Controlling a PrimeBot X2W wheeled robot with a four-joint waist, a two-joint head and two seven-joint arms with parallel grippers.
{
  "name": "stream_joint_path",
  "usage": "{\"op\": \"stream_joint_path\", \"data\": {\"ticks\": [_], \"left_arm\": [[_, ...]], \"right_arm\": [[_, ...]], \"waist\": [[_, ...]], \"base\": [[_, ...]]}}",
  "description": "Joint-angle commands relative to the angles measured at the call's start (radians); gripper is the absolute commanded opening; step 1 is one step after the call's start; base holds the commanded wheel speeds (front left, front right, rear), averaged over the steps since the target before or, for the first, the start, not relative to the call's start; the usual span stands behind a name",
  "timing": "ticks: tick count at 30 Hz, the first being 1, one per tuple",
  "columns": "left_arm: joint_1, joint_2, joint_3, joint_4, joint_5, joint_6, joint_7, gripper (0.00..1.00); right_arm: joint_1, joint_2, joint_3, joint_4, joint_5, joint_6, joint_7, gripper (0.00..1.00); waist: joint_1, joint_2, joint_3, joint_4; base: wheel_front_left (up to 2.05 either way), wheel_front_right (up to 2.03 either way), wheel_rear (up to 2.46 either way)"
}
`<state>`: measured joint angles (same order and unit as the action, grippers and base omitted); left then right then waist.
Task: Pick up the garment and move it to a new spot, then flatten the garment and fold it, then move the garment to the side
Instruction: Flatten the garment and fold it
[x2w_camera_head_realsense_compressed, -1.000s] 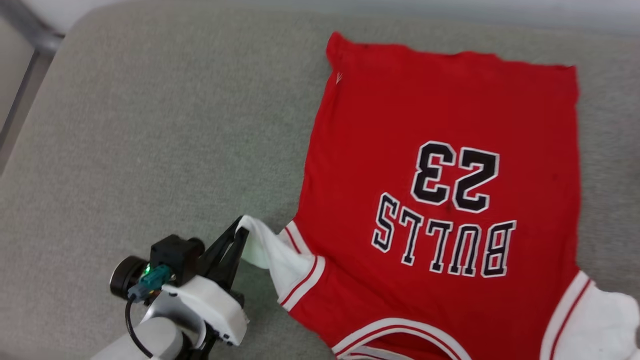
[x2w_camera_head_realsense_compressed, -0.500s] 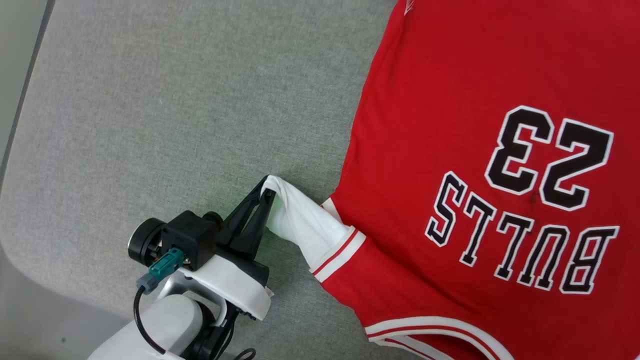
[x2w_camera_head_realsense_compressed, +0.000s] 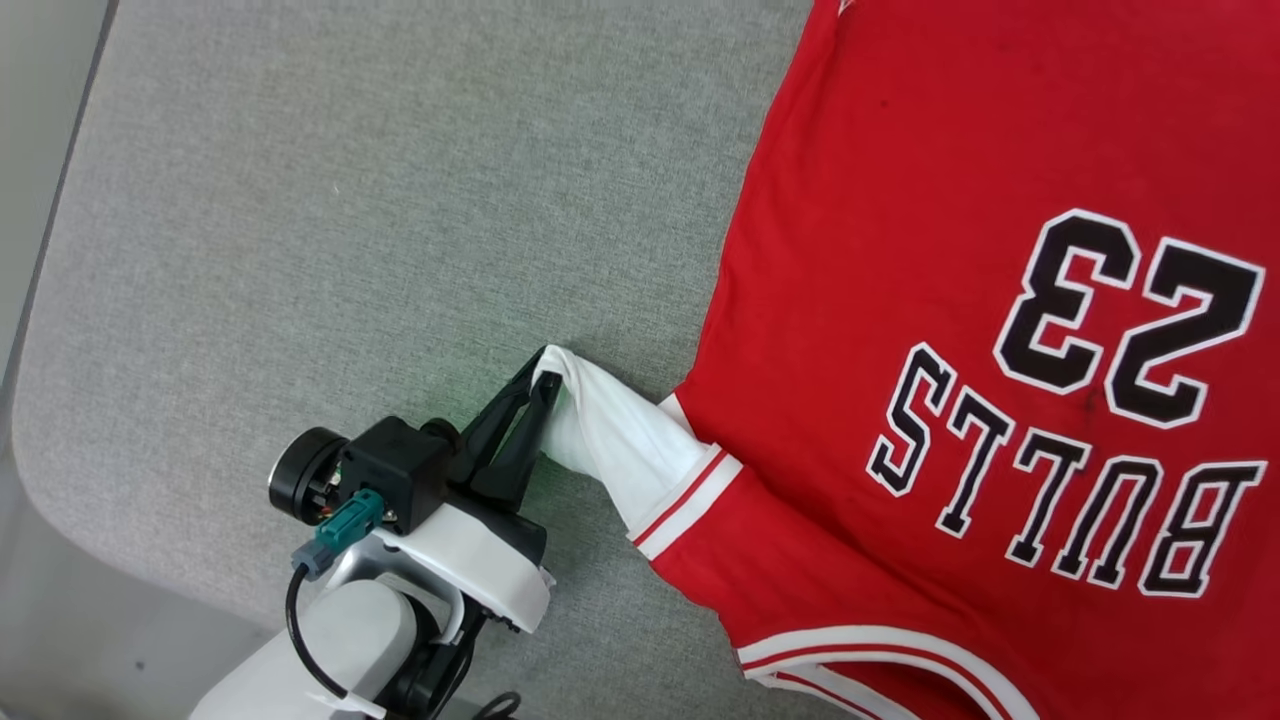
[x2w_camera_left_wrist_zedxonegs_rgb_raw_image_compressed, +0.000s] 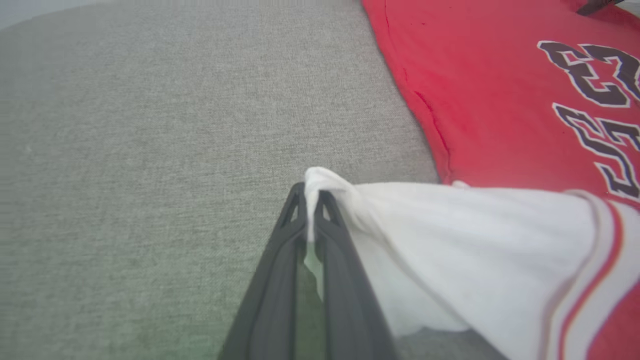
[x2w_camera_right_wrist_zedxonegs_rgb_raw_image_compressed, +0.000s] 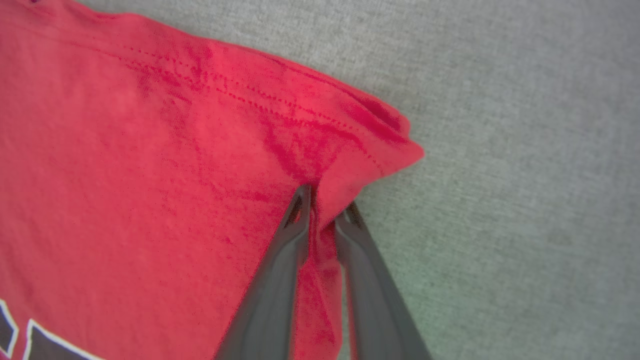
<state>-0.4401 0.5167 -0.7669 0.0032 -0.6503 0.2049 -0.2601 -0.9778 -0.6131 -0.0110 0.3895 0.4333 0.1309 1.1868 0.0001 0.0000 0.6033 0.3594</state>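
- Left gripper (x2w_camera_head_realsense_compressed: 546, 378): fingers pressed together on the very tip of the white sleeve (x2w_camera_head_realsense_compressed: 625, 445). Cloth bunched at the tips, and the sleeve was drawn out taut toward the robot's left.
- Right gripper (x2w_camera_right_wrist_zedxonegs_rgb_raw_image_compressed: 325, 202): fingers nearly together with a ridge of red cloth pinched between them, just inside a hem corner (x2w_camera_right_wrist_zedxonegs_rgb_raw_image_compressed: 400, 145). Probably the far right corner, though this was not certain.
- The garment (x2w_camera_head_realsense_compressed: 960, 180) lay spread on the grey cushion (x2w_camera_head_realsense_compressed: 330, 230), lettering (x2w_camera_head_realsense_compressed: 1080, 400) up and upside down to the robot, so collar near and hem far.
- Long axis ran away from the robot, collar to hem.
- Key relation: the body lay to the right of the left fingers and to the left of the right fingers, so the cloth spanned between the two holds, likely on a diagonal.
- Judgement: the left arm was nearer the sleeve end. Any lift or pull would need both arms moving together, or the sleeve tip might slip.
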Motion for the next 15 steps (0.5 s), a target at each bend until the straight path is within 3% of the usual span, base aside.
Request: {"op": "stream_joint_path", "data": {"ticks": [1,7,15], "left_arm": [[-0.001,-0.004,0.005,0.004,0.004,-0.001,-0.007,0.00],[0.050,0.012,0.013,0.030,-0.007,0.006,-0.007,0.00],[0.145,0.058,0.023,0.036,-0.043,0.036,0.007,0.00]], "right_arm": [[0.029,0.013,0.013,0.014,0.006,0.000,-0.007,0.00],[0.037,-0.013,0.071,0.006,0.042,0.000,-0.107,0.00],[0.223,-0.151,0.212,-0.104,0.195,-0.001,-0.186,0.00]], "waist": [[-0.0001,0.0000,-0.023,-0.011],[-0.0001,0.0000,-0.148,-0.057],[-0.0001,0.0000,-0.325,-0.145]], "base": [[0.00,0.00,0.00],[0.00,0.00,0.00],[0.00,0.00,0.00]]}}
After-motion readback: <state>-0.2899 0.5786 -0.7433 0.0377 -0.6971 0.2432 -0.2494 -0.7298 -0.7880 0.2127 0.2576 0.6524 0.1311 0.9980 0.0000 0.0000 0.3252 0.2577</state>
